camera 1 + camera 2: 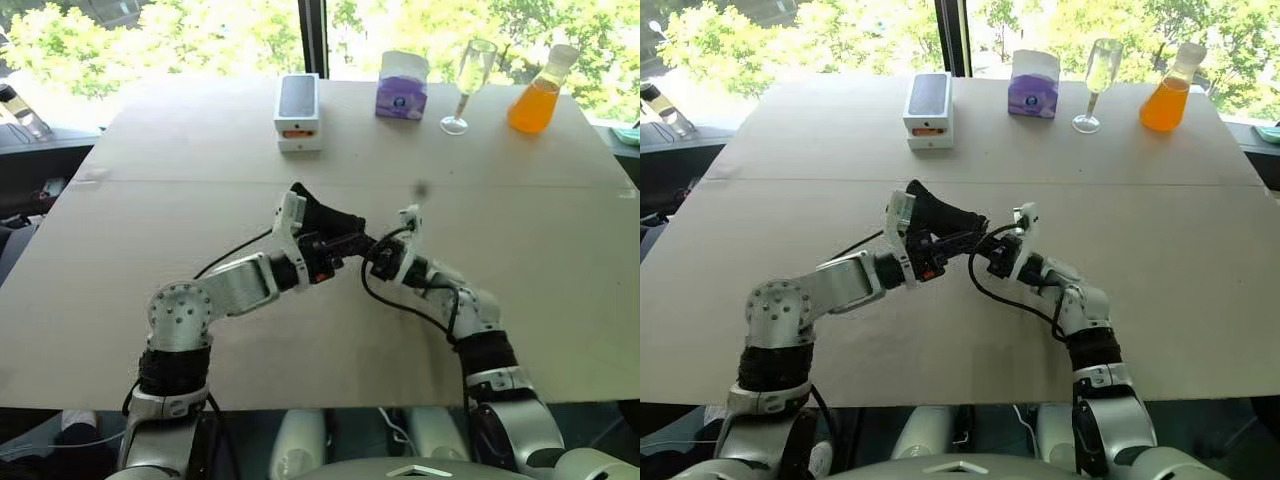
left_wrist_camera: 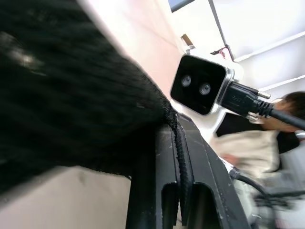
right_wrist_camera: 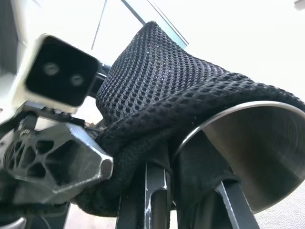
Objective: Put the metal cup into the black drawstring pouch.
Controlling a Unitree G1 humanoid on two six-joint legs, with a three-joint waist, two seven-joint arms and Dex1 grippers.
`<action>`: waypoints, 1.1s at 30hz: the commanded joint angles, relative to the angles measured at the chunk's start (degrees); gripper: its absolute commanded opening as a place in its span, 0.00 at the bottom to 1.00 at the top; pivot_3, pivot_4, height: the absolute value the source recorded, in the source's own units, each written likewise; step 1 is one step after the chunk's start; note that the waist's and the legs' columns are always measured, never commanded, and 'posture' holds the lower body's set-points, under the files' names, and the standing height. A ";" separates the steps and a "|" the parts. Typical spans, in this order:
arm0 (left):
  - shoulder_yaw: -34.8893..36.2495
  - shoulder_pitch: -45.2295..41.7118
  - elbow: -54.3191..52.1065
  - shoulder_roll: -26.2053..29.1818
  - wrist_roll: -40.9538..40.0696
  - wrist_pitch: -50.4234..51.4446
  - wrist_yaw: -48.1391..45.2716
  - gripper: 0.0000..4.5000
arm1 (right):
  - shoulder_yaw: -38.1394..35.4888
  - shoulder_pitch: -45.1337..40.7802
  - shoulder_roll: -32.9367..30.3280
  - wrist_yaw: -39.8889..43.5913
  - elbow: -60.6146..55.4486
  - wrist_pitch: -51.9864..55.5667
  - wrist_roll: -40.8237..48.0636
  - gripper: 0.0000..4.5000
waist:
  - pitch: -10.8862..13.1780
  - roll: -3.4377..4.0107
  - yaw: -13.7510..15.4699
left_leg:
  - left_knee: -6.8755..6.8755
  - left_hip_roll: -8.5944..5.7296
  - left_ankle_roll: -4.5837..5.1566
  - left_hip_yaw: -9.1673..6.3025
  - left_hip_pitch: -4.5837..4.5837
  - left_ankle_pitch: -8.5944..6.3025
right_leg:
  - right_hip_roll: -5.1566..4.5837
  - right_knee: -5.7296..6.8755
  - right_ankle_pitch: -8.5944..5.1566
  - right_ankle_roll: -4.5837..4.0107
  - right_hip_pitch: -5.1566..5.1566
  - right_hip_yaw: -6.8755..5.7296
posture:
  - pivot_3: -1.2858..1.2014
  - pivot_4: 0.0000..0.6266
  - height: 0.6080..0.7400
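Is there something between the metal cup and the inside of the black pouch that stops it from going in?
Nothing visible blocks it. The metal cup is already in the mouth of the black drawstring pouch, whose mesh wraps over its rim. Both grippers, left and right, grip the pouch's edge.

A broad pale tabletop (image 1: 200, 330), seamed across its width, runs to a window (image 1: 200, 35) split by a dark mullion (image 1: 311, 35); sunlit green trees (image 1: 120, 40) glare beyond; along its far edge stand a white box (image 1: 298, 112), purple carton (image 1: 402, 86), wine glass (image 1: 472, 80) and orange flask (image 1: 540, 92).
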 commanded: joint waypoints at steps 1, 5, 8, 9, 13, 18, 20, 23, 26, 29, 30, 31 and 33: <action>-1.77 -0.76 -1.80 1.54 10.21 -4.18 -7.24 0.00 | 0.36 1.08 -0.19 -0.43 -4.43 -0.71 0.51 0.02 | 0.01 0.01 0.07 | 0.00 0.00 0.00 -0.01 -0.01 0.00 | 0.01 0.00 0.00 0.00 -0.02 -0.02 | 0.52 0.24 0.98; 3.15 -5.87 6.80 -3.70 0.46 -0.88 -0.13 0.00 | 3.65 1.77 -2.31 -1.67 -7.55 -7.12 -5.63 0.02 | 0.03 0.04 0.31 | 0.02 0.07 0.00 -0.06 -0.05 0.00 | -0.03 0.02 0.00 0.01 -0.05 -0.04 | 0.52 0.24 0.98; 3.99 -8.50 10.98 -5.88 -3.99 2.21 5.21 0.00 | 7.00 2.17 -3.86 -4.69 -9.17 -16.78 -13.74 0.02 | 0.02 0.04 0.09 | 0.05 0.09 0.01 -0.13 -0.07 0.00 | -0.06 0.02 -0.01 0.04 -0.05 0.03 | 0.52 0.24 0.98; 4.41 -9.25 12.04 -6.86 -6.22 2.49 7.02 0.00 | 8.20 2.21 -4.56 -5.22 -9.98 -19.24 -15.95 0.02 | 0.03 0.03 0.03 | 0.04 0.08 0.01 -0.14 -0.07 0.00 | -0.06 0.02 -0.01 0.04 -0.05 0.09 | 0.52 0.24 0.98; 5.80 -11.56 15.97 -10.56 -16.64 1.44 18.53 0.00 | 14.73 2.69 -8.11 -7.39 -12.95 -29.69 -26.89 0.02 | 0.04 0.02 0.05 | 0.03 0.11 0.01 -0.14 -0.10 0.00 | -0.05 -0.01 -0.01 0.04 -0.07 0.17 | 0.52 0.24 0.98; 5.28 -12.83 15.12 -11.98 -24.52 -0.94 27.66 0.00 | 19.40 0.29 -9.24 -10.32 -8.56 -42.51 -36.00 0.02 | 0.03 0.01 -0.01 | 0.04 0.15 -0.01 -0.12 -0.05 0.01 | -0.06 0.02 0.00 0.03 -0.05 0.20 | 0.52 0.24 0.98; 4.44 -14.62 15.24 -12.44 -28.61 -1.69 30.76 0.00 | 21.27 -3.03 -9.91 -12.81 -4.32 -49.36 -41.46 0.02 | 0.05 -0.01 0.01 | 0.06 0.14 -0.02 -0.12 -0.05 0.02 | -0.06 0.03 0.00 0.03 -0.05 0.19 | 0.52 0.24 0.98; 3.82 -16.85 15.48 -14.50 -31.54 -0.74 33.25 0.00 | 24.39 -8.38 -11.34 -16.00 2.75 -58.11 -49.29 0.02 | 0.07 -0.01 0.04 | 0.17 0.08 -0.01 -0.12 -0.05 0.02 | -0.07 0.04 0.00 0.04 -0.02 0.20 | 0.52 0.24 0.98; 2.90 -17.02 15.25 -17.36 -31.54 2.60 33.15 0.00 | 26.15 -12.88 -11.17 -18.97 9.77 -64.36 -54.01 0.02 | 0.06 -0.02 0.10 | 0.17 0.00 -0.01 -0.13 0.02 0.02 | -0.05 0.02 0.00 0.04 0.08 0.16 | 0.52 0.24 0.98; 1.75 -16.20 15.05 -18.08 -31.54 7.13 31.90 0.00 | 25.02 -15.02 -9.63 -19.85 13.78 -66.91 -53.28 0.02 | 0.06 -0.02 0.08 | 0.13 0.01 -0.03 -0.13 -0.01 0.03 | -0.02 -0.04 0.00 0.03 0.08 0.13 | 0.52 0.24 0.98; 2.31 -15.69 14.91 -18.15 -31.54 7.58 31.88 0.00 | 23.96 -15.05 -8.80 -19.18 14.39 -66.51 -51.01 0.02 | 0.07 -0.01 0.03 | 0.12 0.02 -0.04 -0.14 -0.02 0.04 | -0.01 -0.08 0.00 0.03 0.08 0.12 | 0.52 0.24 0.98; 3.37 -15.24 14.90 -18.31 -31.54 7.74 32.04 0.00 | 22.69 -14.82 -7.96 -18.20 14.62 -65.64 -48.21 0.02 | 0.08 -0.05 -0.09 | 0.11 0.02 -0.04 -0.12 -0.02 0.04 | -0.01 -0.10 0.00 0.04 0.07 0.12 | 0.52 0.24 0.98; 5.26 -14.07 14.50 -17.60 -31.54 8.82 31.21 0.00 | 18.66 -13.70 -5.90 -16.38 14.22 -61.41 -40.36 0.02 | 0.09 -0.04 -0.07 | 0.11 0.07 -0.07 -0.15 -0.02 0.05 | 0.01 -0.13 0.00 0.04 0.08 0.10 | 0.52 0.24 0.98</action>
